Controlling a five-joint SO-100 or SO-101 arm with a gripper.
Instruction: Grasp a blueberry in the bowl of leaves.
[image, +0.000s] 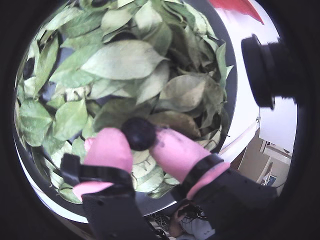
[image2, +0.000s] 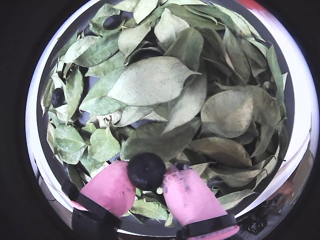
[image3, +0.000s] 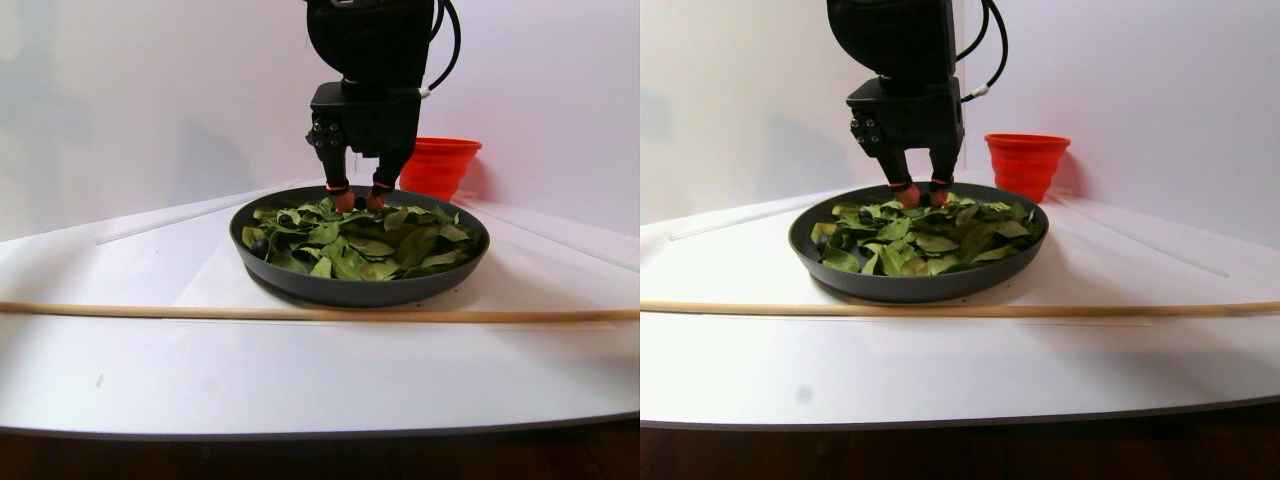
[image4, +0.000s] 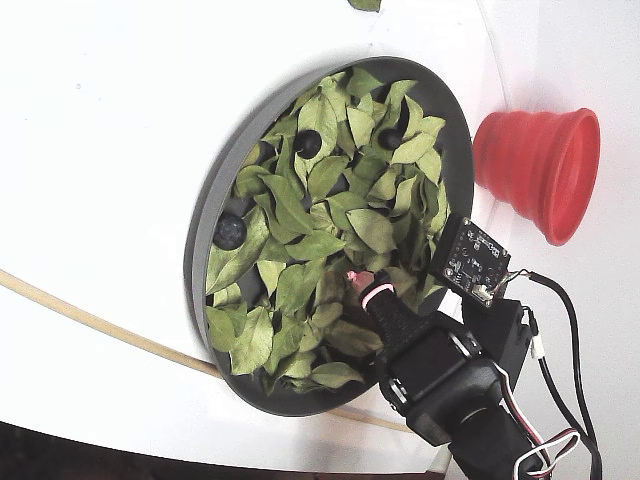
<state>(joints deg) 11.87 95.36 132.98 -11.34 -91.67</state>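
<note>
Bowl (image3: 350, 290) of leaves (image4: 320, 245) on the worktop (image3: 300, 370)

In the stereo pair view, a cup (image3: 440, 165) stands behind the bowl to its right, a stick (image3: 200, 313) lies before it; the hand (image2: 147, 192) sits among the leaves, blueberry (image2: 146, 171) between its fingers.

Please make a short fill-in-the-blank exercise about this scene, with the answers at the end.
1. The gripper holds a blueberry between its two ____ fingertips.
2. The leaves lie in a dark-grey ____.
3. The cup outside the bowl is ____ in colour.
4. In the stereo pair view, a thin wooden ____ lies on the table before the bowl.

Answers: pink; bowl; red; stick
</note>
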